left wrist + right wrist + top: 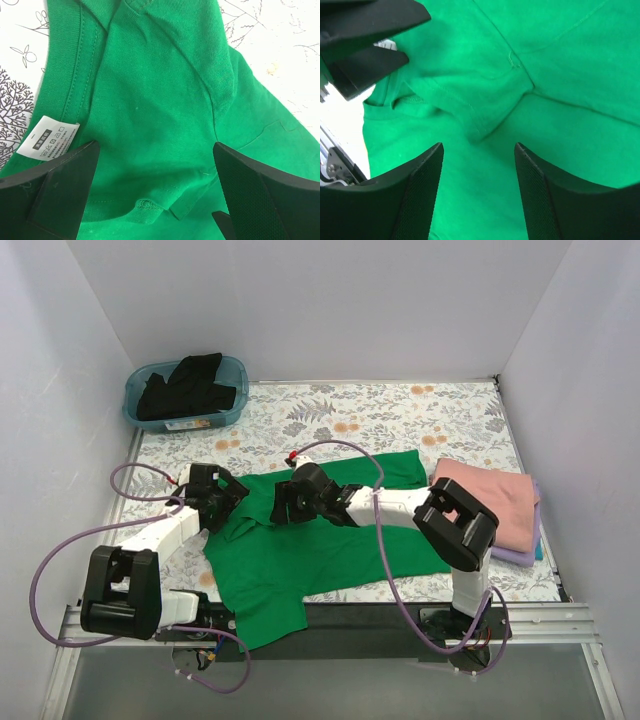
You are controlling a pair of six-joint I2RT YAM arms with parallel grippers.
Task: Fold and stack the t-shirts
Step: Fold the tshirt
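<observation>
A bright green t-shirt (320,540) lies spread on the floral table, one sleeve hanging over the front edge. My left gripper (228,502) is open just above its left collar area; the left wrist view shows the cloth (160,100), the white care label (48,137) and a folded sleeve hem between the jaws. My right gripper (283,502) is open over the same shirt (560,100), above a folded sleeve edge (485,115), close to the left gripper. Folded salmon pink (490,502) and lavender (520,555) shirts are stacked at the right. A black shirt (190,385) lies in the tub.
A teal plastic tub (185,392) stands at the back left corner. White walls close in the table on the left, back and right. The purple cables of both arms loop over the near edge.
</observation>
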